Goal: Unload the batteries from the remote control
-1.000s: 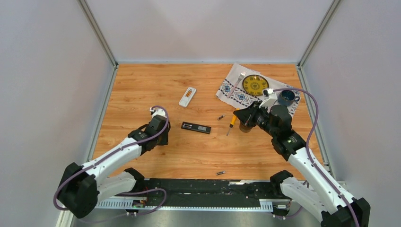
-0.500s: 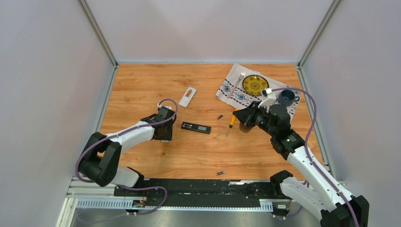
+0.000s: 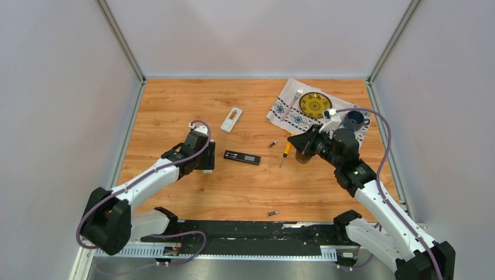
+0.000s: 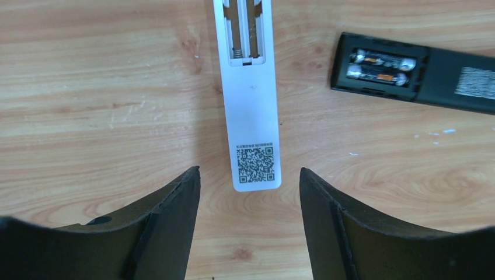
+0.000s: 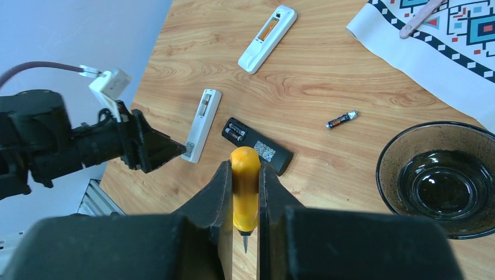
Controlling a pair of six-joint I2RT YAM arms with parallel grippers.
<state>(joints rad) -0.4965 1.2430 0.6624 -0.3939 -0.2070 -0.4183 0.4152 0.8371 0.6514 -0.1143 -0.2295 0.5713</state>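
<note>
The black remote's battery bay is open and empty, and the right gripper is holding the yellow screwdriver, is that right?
Not empty: the black remote has its bay open with two batteries inside, as the left wrist view shows. The right gripper is holding the yellow screwdriver.

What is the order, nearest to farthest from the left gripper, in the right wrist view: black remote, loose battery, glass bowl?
1. Black rectangular remote, near the left gripper.
2. Loose dark cylindrical battery, centre.
3. Round dark glass bowl, far right.
</note>
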